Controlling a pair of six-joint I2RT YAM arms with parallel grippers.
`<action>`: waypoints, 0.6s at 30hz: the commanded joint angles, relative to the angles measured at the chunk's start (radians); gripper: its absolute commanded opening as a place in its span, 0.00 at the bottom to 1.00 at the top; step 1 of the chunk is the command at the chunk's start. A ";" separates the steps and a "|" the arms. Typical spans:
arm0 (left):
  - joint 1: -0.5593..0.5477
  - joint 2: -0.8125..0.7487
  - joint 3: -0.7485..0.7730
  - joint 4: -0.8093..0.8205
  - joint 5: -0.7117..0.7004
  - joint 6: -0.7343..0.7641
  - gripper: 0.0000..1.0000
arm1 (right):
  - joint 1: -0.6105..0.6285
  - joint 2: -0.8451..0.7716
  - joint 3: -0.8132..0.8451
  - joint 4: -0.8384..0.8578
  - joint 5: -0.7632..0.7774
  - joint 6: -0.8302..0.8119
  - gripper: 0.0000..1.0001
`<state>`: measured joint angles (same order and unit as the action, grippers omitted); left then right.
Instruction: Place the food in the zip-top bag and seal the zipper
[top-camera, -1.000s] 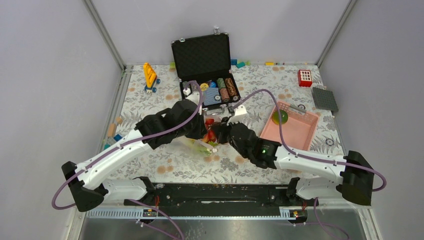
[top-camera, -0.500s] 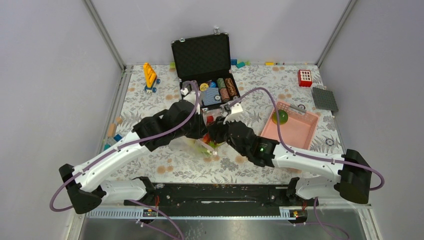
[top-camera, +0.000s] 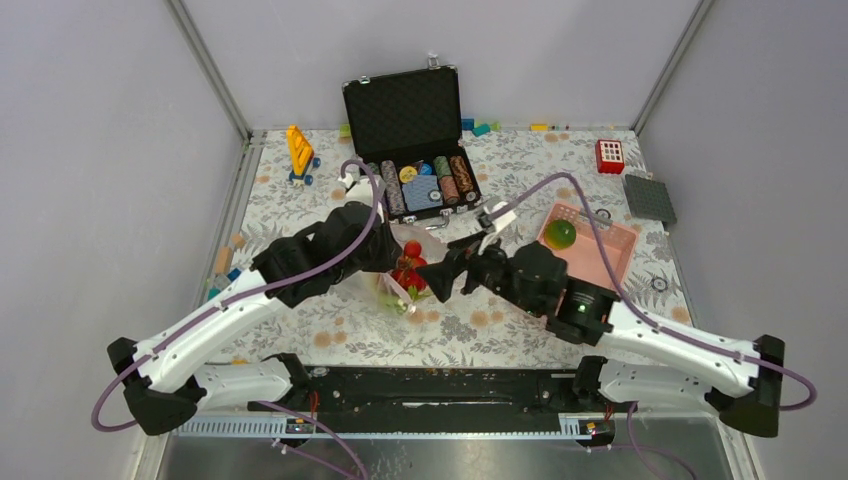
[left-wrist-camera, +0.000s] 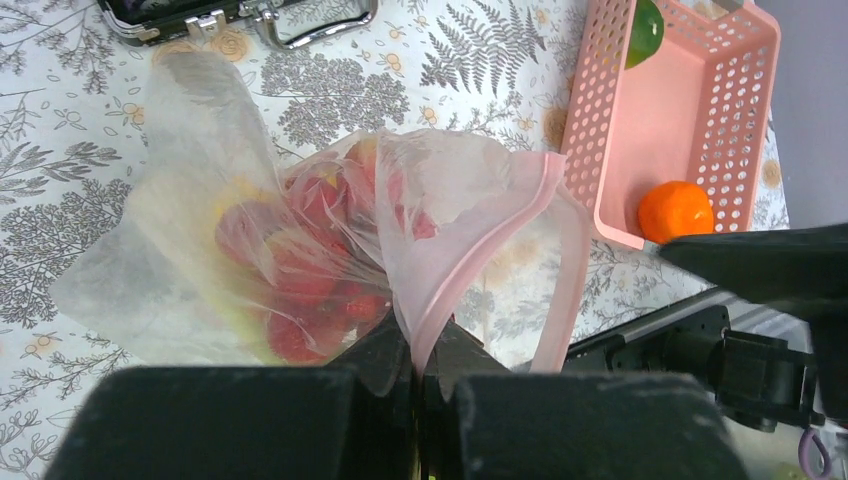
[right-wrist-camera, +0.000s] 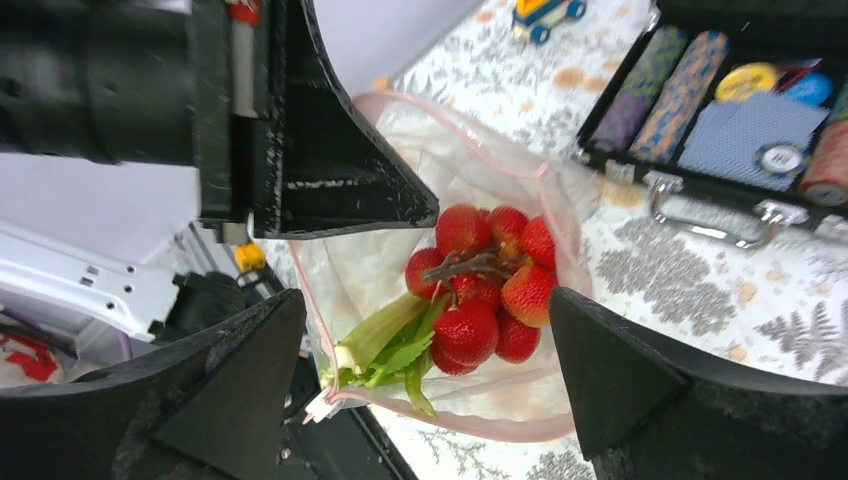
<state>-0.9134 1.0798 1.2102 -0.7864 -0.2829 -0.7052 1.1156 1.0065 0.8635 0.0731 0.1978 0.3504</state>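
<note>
From above, your left hand (top-camera: 393, 262) and right hand (top-camera: 445, 265) meet at the clear crinkly zip-top bag (top-camera: 388, 288) on the floral tabletop (top-camera: 290, 200), near a pink slatted plastic basket (top-camera: 600, 265). Left wrist: your left hand is pinched tight on the bag's thin pink zipper strip (left-wrist-camera: 470, 262); a round orange (left-wrist-camera: 675, 210) sits in the basket. Right wrist: your right hand gapes wide, holding nothing, facing the bag's open mouth, with a cluster of red pieces (right-wrist-camera: 480, 285) and a pale-green celery stalk (right-wrist-camera: 385, 335) inside.
</note>
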 joint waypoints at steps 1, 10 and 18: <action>0.024 -0.007 0.008 0.067 -0.052 -0.016 0.00 | -0.012 -0.080 -0.012 -0.055 0.142 -0.075 1.00; 0.144 0.022 -0.015 0.007 -0.116 -0.005 0.00 | -0.483 -0.171 -0.109 -0.369 0.258 0.109 1.00; 0.208 -0.044 0.006 -0.014 -0.250 0.012 0.00 | -0.961 -0.057 -0.182 -0.396 0.113 0.214 0.99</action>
<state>-0.7227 1.0954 1.1927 -0.8234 -0.4232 -0.7067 0.2867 0.8768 0.6884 -0.3008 0.3622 0.4873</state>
